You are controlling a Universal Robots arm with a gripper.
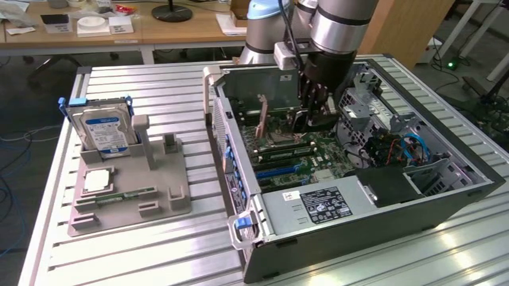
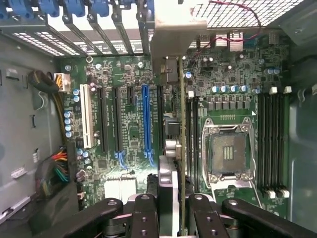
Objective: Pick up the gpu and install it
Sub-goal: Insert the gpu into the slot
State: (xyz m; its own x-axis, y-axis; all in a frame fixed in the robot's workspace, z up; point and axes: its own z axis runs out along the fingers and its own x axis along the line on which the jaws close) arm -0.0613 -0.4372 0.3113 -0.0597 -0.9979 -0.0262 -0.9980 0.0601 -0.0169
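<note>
The gpu shows edge-on in the wrist view as a thin dark card, with its silver end bracket towards the case's rear slot openings. My gripper is shut on the card, one black finger on each side. The card hangs over the green motherboard, between the blue slot and the CPU socket. I cannot tell whether it touches a slot. In the exterior view my gripper reaches down inside the open computer case, just above the motherboard.
On the exterior view's left, a grey holder carries an upright silver hard drive, a memory stick and a CPU chip. Inside the case are the power supply, drive cage and cable bundles.
</note>
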